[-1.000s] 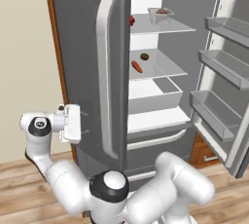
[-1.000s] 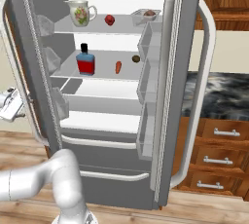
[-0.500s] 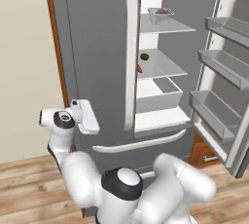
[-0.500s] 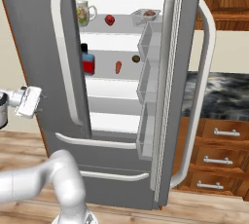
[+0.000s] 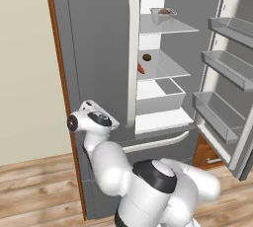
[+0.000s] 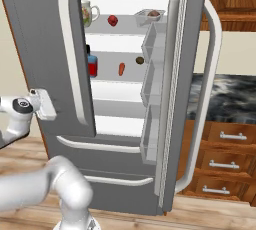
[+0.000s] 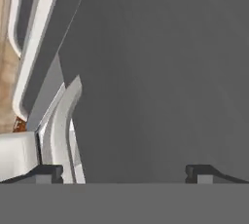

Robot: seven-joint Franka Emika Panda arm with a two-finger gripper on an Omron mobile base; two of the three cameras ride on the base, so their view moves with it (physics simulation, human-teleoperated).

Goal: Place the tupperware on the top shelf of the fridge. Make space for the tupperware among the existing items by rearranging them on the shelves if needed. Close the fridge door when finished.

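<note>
The tupperware [image 6: 150, 15] sits on the top shelf [image 6: 125, 24] of the fridge [image 6: 40, 34], toward its right end, a small clear tub with brown food inside; in the left base view I see it [image 5: 162, 16] on the same thin glass pane. Beside it on that shelf are a red fruit [image 6: 113, 20] and a patterned mug [image 6: 87, 13]. One shelf down lie the orange carrot [image 6: 121, 68], a dark round lump [image 6: 139, 60] and a red-labelled bottle [image 6: 92, 65].

So I judge placing done and closing in hand. The left door [image 5: 94, 63] is swung most of the way shut, a flat matte grey slab with a long white handle [image 5: 132, 53] running upright. My gripper [image 6: 44, 105] is low on that door's outer face, jaws spread wide and empty, fingertips [image 7: 48, 172] aimed at plain grey panel. The door lies straight ahead of the pincer. The right door [image 6: 180, 74], with its translucent bins, stands wide open well off to the right.
</note>
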